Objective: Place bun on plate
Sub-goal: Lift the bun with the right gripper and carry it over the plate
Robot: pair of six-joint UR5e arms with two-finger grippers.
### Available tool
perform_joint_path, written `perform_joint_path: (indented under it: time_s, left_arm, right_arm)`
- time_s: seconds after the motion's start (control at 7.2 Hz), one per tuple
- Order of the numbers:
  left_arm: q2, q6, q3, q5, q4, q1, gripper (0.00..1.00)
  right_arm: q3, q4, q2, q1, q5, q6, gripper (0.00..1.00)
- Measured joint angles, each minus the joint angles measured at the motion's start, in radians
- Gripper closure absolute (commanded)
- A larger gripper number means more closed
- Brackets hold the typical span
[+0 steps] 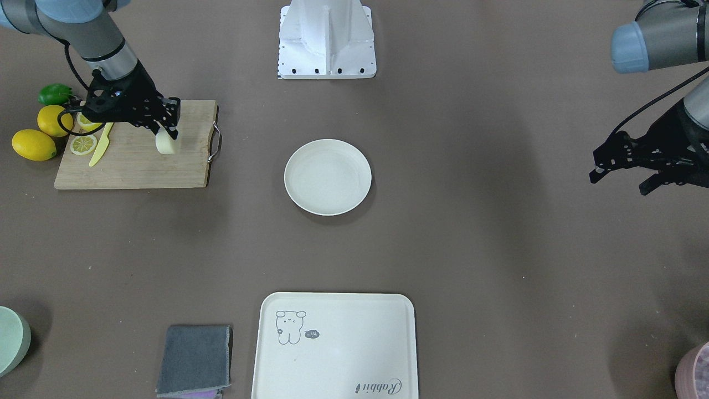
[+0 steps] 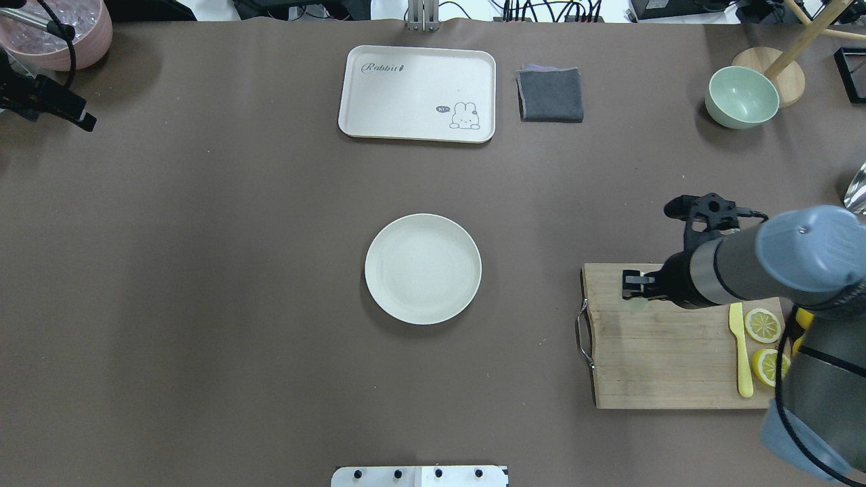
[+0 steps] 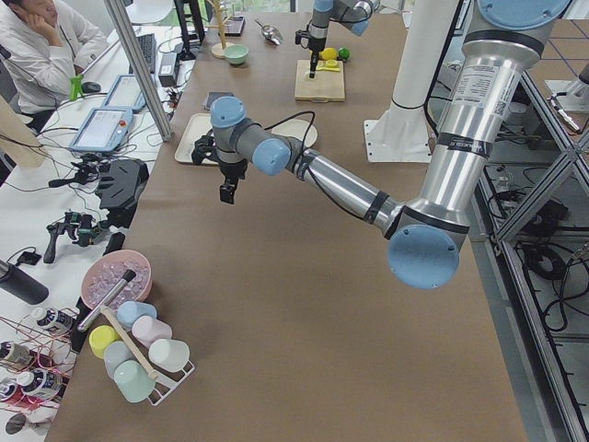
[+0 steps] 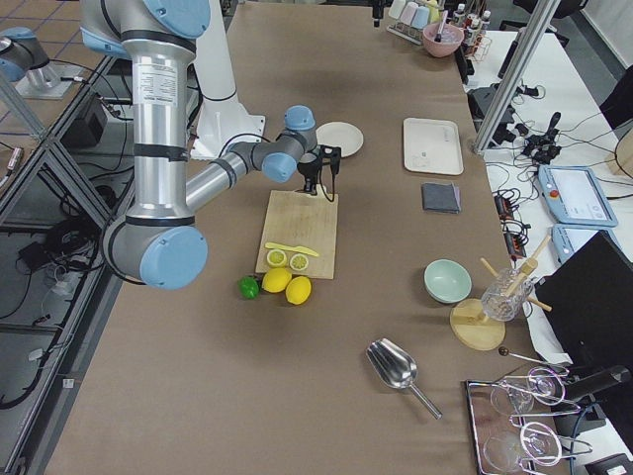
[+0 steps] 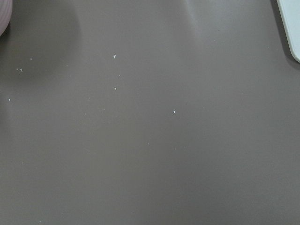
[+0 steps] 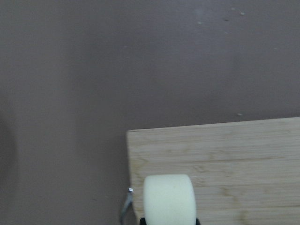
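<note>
My right gripper (image 1: 166,128) is shut on the bun (image 1: 167,143), a pale cream lump. It holds the bun over the plate-side end of a wooden cutting board (image 1: 133,163). The right wrist view shows the bun (image 6: 169,199) between the fingers, with the board's corner below. From overhead the bun (image 2: 637,306) is mostly hidden under the gripper (image 2: 634,287). The round off-white plate (image 1: 328,177) lies empty at mid-table (image 2: 423,268), well apart from the board. My left gripper (image 1: 617,184) hovers open and empty far off at the other side.
Lemon slices (image 1: 83,144) and a yellow knife (image 1: 101,145) lie on the board, with whole lemons (image 1: 34,144) beside it. A cream tray (image 1: 334,346), a grey cloth (image 1: 195,360) and a green bowl (image 2: 741,97) sit along the near edge. The robot base (image 1: 327,39) stands behind the plate.
</note>
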Motion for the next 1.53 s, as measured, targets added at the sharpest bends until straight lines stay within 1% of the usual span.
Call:
perform_joint_path:
  time_s: [0.14, 0.28, 0.42, 0.56, 0.69, 0.83, 1.11, 1.39, 1.53]
  left_arm:
    - [0.007, 0.000, 0.000, 0.000, 0.000, -0.005, 0.02]
    - [0.014, 0.001, 0.001, 0.000, 0.000, -0.012, 0.02]
    - [0.018, 0.003, 0.003, 0.000, 0.001, -0.017, 0.02]
    - [0.022, 0.006, 0.005, 0.000, 0.001, -0.020, 0.02]
    - [0.026, 0.007, 0.006, 0.000, 0.001, -0.021, 0.02]
    - [0.027, 0.007, 0.006, 0.000, 0.001, -0.021, 0.02]
    - [0.029, 0.008, 0.006, 0.000, 0.001, -0.022, 0.02]
    - [0.032, 0.008, 0.007, 0.001, 0.002, -0.027, 0.02]
    - [0.034, 0.016, 0.007, 0.001, 0.004, -0.042, 0.02]
  right_arm:
    - [-0.035, -0.122, 0.151, -0.011, -0.007, 0.039, 0.63]
    - [-0.092, -0.196, 0.286, -0.028, -0.021, 0.083, 0.63]
    - [-0.162, -0.228, 0.397, -0.050, -0.046, 0.125, 0.62]
    - [-0.245, -0.239, 0.499, -0.072, -0.075, 0.165, 0.55]
    - [-0.329, -0.242, 0.587, -0.093, -0.103, 0.201, 0.25]
    - [-0.390, -0.242, 0.641, -0.114, -0.130, 0.221, 0.01]
    - [-0.420, -0.240, 0.665, -0.145, -0.170, 0.231, 0.00]
    - [-0.409, -0.241, 0.667, -0.152, -0.179, 0.231, 0.00]
    - [-0.388, -0.249, 0.666, -0.151, -0.178, 0.231, 0.00]
